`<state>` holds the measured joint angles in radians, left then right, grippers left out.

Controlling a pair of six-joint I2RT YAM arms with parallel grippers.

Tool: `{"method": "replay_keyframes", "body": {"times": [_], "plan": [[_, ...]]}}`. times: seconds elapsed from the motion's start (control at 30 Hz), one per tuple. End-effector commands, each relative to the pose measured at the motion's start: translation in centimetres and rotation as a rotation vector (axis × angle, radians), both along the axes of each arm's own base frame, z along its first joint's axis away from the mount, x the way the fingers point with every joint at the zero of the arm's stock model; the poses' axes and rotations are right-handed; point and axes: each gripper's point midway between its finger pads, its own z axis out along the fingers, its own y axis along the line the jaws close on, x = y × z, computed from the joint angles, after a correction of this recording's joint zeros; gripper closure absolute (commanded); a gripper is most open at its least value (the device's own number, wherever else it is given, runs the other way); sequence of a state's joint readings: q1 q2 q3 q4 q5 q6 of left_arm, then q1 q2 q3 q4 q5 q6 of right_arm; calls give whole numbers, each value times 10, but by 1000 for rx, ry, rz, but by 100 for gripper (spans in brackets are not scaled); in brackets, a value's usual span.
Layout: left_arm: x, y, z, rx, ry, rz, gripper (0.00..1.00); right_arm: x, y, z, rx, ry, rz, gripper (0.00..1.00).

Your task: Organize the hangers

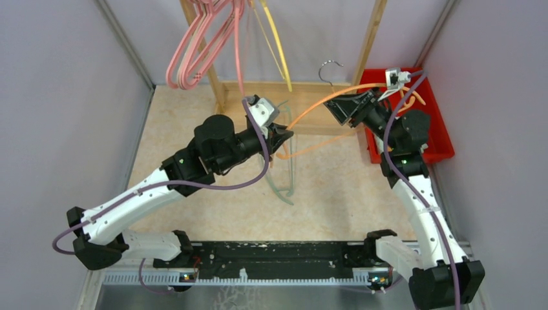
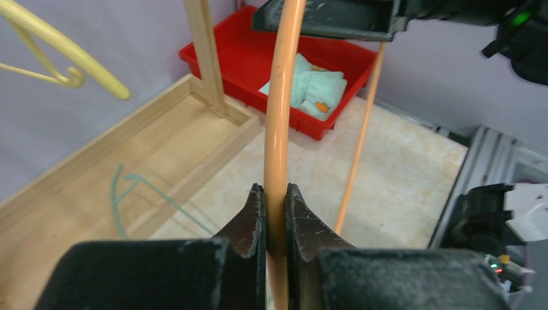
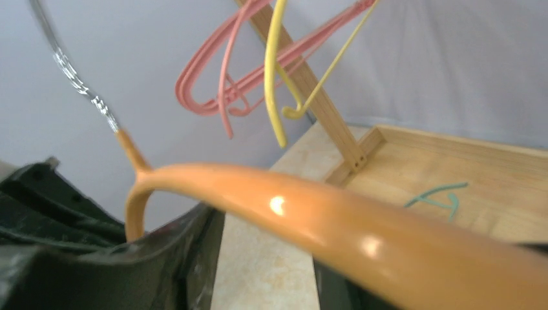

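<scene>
My left gripper (image 1: pixel 284 137) (image 2: pixel 276 194) is shut on the arm of an orange hanger (image 1: pixel 323 97) (image 2: pixel 279 110) and holds it above the floor. My right gripper (image 1: pixel 340 110) (image 3: pixel 265 245) is at the hanger's neck below its metal hook (image 1: pixel 331 68) (image 3: pixel 71 71). Its jaws stand apart, with the thick orange arm (image 3: pixel 362 239) lying across them. Pink hangers (image 1: pixel 194 58) (image 3: pixel 220 84) and a yellow hanger (image 1: pixel 278 45) (image 3: pixel 274 77) (image 2: pixel 58 48) hang on the rack. A pale green hanger (image 1: pixel 284 171) (image 2: pixel 139 184) (image 3: pixel 439 197) lies on the floor.
The wooden rack frame (image 1: pixel 368 39) (image 2: pixel 203 58) with its base board (image 1: pixel 310 87) stands at the back. A red bin (image 1: pixel 442 139) (image 2: pixel 220 58) holding pale folded items (image 2: pixel 310 84) sits at the right. Grey walls close in on both sides.
</scene>
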<state>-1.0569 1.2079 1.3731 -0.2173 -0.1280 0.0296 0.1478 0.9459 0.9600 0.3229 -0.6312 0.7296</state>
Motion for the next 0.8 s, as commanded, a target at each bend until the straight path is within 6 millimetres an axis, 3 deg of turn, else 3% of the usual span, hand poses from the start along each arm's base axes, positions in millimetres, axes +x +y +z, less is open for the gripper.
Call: {"method": "replay_keyframes", "body": {"times": [0.0, 0.13, 0.4, 0.57, 0.67, 0.77], "plan": [[-37, -19, 30, -135, -13, -197, 100, 0, 6, 3, -20, -45, 44, 51], [-25, -23, 24, -112, 4, -149, 100, -27, 12, 17, -30, -69, 121, 50], [29, -9, 10, 12, -45, 143, 100, -123, 5, 59, -84, -214, 180, 33], [52, -2, 14, 56, -81, 276, 100, -162, 3, 62, -120, -242, 221, 31], [64, 9, 23, 80, -112, 365, 100, -163, -5, 56, -147, -224, 147, 31], [69, 22, 36, 88, -149, 429, 100, -138, -40, 46, -191, -149, -150, 31]]}}
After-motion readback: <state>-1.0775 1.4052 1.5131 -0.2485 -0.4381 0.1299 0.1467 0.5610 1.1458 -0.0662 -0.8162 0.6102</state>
